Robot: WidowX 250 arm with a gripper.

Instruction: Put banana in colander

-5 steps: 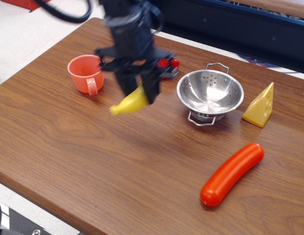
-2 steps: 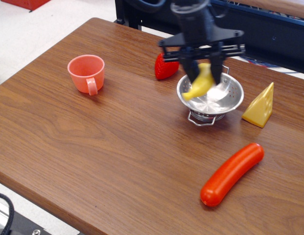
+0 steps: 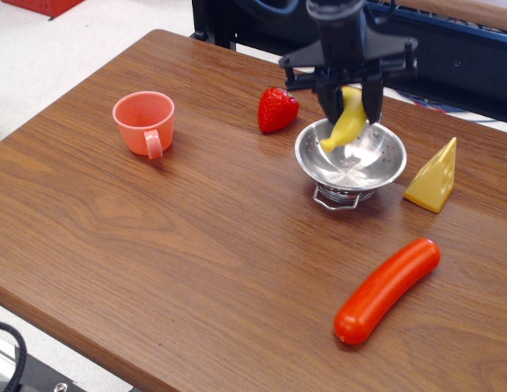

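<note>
Since a second ago our gripper (image 3: 349, 104) has carried the banana (image 3: 346, 122) from the table's middle, near the pink cup, across to the colander (image 3: 351, 157), and in the last fraction of a second it has shifted a little further toward the bowl's back rim. That puts the task close to its end, as we judge it: the fruit is over the target but not yet let go. Working from near to far, with the colander as our landmark: the red sausage (image 3: 387, 290) lies in front of it, well apart and toward the right; the cup (image 3: 144, 122) sits far off to its left; the yellow cheese wedge (image 3: 433, 176) stands just to its right; the strawberry (image 3: 277, 110) sits near its left side, slightly behind. Over the colander's far half, our gripper's two fingers are pinched on the banana's upper part, and the banana hangs tilted with its lower tip pointing down-left into the bowl, apparently not touching the steel. We think what remains is to spread the fingers and let it drop; the risk is that it tips over the back rim.
</note>
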